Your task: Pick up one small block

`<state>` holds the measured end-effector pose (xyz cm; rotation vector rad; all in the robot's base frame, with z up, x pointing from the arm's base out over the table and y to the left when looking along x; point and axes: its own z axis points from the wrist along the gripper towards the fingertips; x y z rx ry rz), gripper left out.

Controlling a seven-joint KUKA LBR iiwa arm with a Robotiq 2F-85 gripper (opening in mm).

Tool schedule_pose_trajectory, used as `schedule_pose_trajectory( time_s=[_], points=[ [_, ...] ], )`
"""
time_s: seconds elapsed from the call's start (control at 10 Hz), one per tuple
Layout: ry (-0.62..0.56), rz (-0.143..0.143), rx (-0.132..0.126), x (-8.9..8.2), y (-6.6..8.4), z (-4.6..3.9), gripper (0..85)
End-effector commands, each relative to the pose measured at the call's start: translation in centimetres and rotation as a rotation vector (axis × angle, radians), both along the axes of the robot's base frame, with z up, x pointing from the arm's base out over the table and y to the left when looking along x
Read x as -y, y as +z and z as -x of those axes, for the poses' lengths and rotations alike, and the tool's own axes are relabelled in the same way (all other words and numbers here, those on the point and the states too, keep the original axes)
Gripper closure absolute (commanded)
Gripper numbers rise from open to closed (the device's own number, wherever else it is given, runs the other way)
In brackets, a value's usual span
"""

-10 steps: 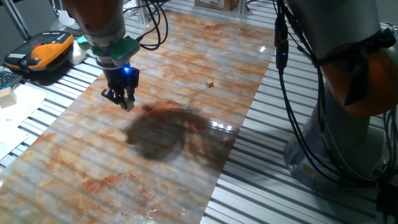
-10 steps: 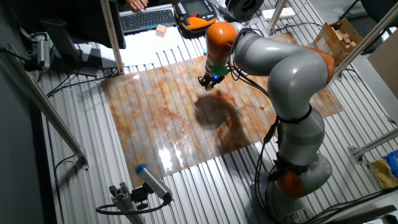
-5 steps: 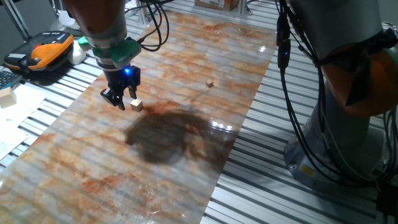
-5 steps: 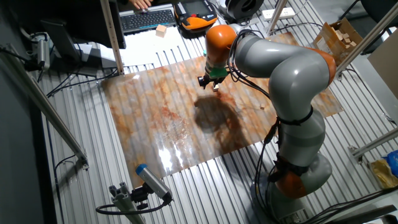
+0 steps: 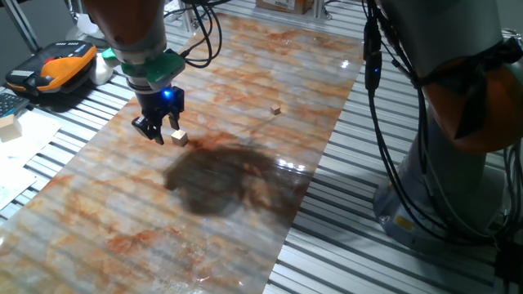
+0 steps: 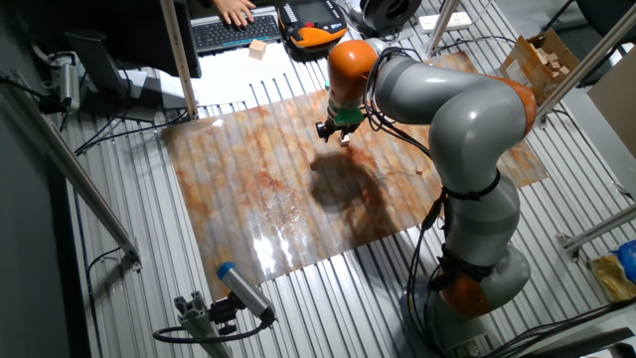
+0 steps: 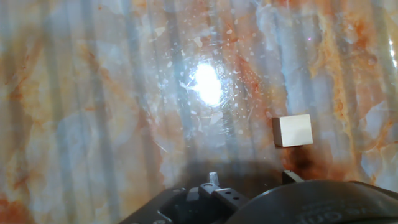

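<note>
A tiny brownish cube [image 5: 276,109] lies well apart on the marbled tabletop [image 5: 245,220], and the arm's dark shadow [image 5: 229,175] spreads nearby. The small block [image 5: 179,138] rests on the tabletop just beside the gripper [image 5: 157,131], which hangs vertically above it, jaws apart and empty

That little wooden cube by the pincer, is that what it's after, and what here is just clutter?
Part of the job:
small block, lying on the table beside the pincer

Just lying about:
tinier cube
bigger wooden block near the keyboard
orange-and-black device
</note>
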<state>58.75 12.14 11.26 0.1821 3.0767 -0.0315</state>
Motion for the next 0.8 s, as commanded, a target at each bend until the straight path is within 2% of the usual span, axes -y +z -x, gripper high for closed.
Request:
schedule_pose_trajectory(
  time_s=[0.0,0.4,0.7],
  points=[
    [-0.001,0.001,0.000,0.02,-0.02,-0.03,34.0],
    [0.002,0.001,-0.006,0.03,-0.03,-0.05,34.0],
    [0.004,-0.014,-0.024,0.03,-0.04,-0.08,34.0]
  ],
)
